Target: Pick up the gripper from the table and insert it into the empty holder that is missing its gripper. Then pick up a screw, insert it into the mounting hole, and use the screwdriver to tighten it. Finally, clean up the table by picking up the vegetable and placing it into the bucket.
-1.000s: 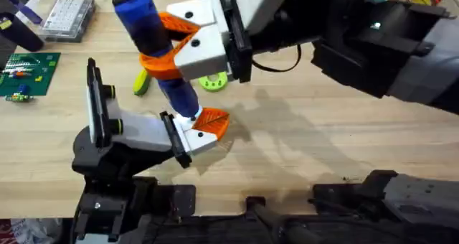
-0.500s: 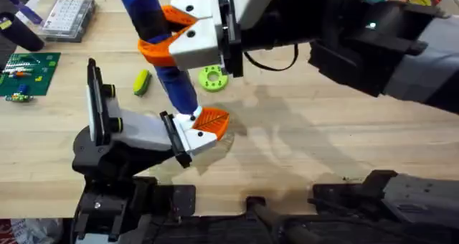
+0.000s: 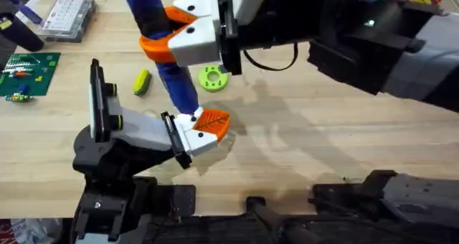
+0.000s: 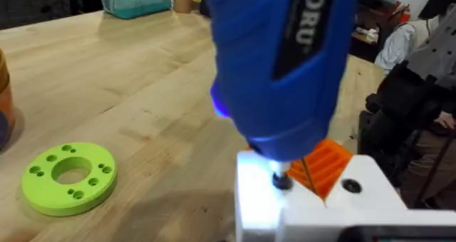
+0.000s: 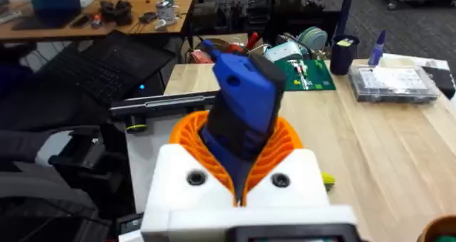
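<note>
While my right gripper [image 3: 188, 39] pinches the screwdriver [image 3: 161, 54], bit on holder [image 3: 192, 136], tilt risks cam-out; left is under the bit.

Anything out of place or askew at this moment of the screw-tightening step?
Nothing stands out. The right gripper holds the screwdriver tilted, its bit on the holder with its orange finger. The vegetable lies on the table.
</note>
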